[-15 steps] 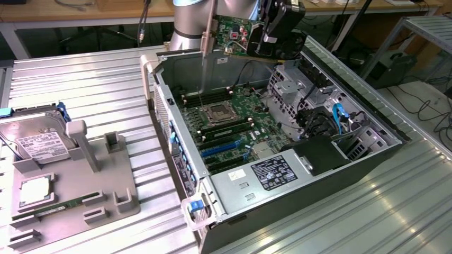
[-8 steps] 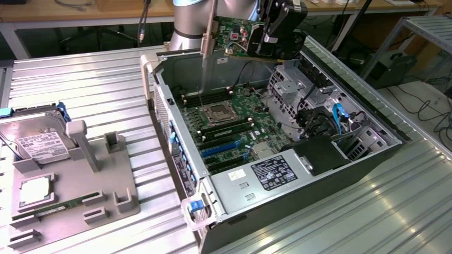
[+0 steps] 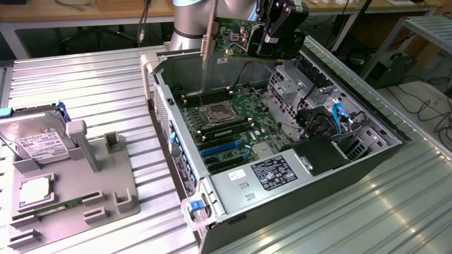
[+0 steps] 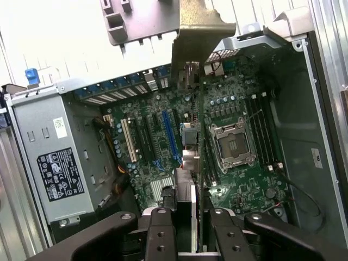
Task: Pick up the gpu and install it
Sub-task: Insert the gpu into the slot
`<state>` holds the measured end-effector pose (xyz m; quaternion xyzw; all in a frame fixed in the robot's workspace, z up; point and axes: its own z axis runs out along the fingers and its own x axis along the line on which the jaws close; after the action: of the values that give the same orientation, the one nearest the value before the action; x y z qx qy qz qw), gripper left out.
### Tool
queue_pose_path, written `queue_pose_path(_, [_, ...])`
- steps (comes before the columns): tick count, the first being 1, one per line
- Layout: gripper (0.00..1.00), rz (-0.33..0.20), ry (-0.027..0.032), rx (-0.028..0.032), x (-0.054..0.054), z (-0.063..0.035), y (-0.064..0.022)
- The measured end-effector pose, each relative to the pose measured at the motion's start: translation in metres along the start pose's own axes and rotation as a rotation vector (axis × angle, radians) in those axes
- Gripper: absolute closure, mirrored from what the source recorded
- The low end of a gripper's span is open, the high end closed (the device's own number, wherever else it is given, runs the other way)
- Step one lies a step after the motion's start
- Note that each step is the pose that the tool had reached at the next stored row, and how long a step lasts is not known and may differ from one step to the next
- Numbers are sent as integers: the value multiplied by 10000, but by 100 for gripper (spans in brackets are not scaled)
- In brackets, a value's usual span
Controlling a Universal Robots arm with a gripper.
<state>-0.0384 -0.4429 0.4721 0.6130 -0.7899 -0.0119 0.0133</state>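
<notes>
Find the gpu [image 3: 227,33] in the air above the far end of the open computer case [image 3: 367,159], well clear of the motherboard [image 3: 233,119]. Note the pincer [image 3: 263,42] closed on the card at the end away from the silver bracket [image 3: 206,50], pinching the board between two fingers [image 4: 163,223]. Confirm in the wrist view: gpu [image 4: 200,136] seen edge-on, running straight out from the pincer [image 4: 190,217].

Reasons, as judgement only:
- Read the on-edge hold, faces vertical, as a way to keep the connector edge pointing down toward the expansion slots [image 4: 169,136].
- Read the bracket, turned toward the case wall with the blue clips [image 4: 125,89], as lined up for the openings there.
- Take the case, lying on its side on the ribbed metal surface [image 3: 92,84] with the cover off, as set so for reaching the board from above.
- Take the grey fixture tray [image 3: 84,180], at the exterior view's left and well apart from the case, as a parking place for loose parts.

Counts:
- Count one gpu, one pincer, one case, one motherboard, one processor socket [image 3: 215,112], one power supply [image 3: 272,172].
- Count on the tray one hard drive [image 3: 39,138] and one memory stick [image 3: 60,207].
- Make out one white and one long blue slot in the wrist view; cannot count the dark ones.
</notes>
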Motion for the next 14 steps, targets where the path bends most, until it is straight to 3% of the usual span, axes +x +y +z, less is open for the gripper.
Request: queue_pose_path(14, [72, -621, 22, 4, 0, 1, -1])
